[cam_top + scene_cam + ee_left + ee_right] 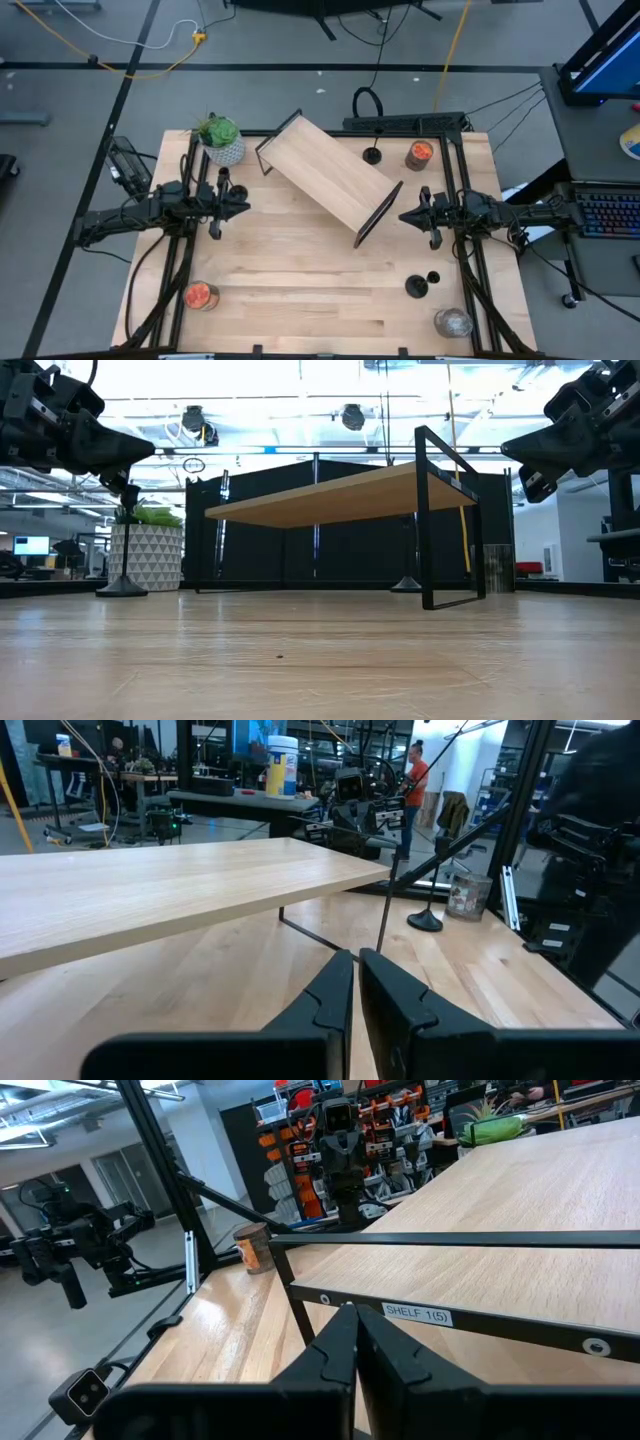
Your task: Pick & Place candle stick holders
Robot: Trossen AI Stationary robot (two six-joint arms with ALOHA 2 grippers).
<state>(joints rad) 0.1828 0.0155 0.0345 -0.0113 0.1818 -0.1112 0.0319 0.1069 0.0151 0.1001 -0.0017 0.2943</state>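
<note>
Black candle stick holders sit scattered on my table: from above I count one behind the wooden shelf, beside an orange jar, one by the potted plant, and one near the front right, close to a clear jar. Another orange jar stands front left. From table height I see only two bases, one at the planter, one under the shelf; the other is out of frame. Stems are hard to make out from overhead. My left gripper hovers closed and empty left of the shelf; my right gripper hovers closed and empty just off the shelf's right end frame. My left wrist camera catches a tall holder by a jar.
</note>
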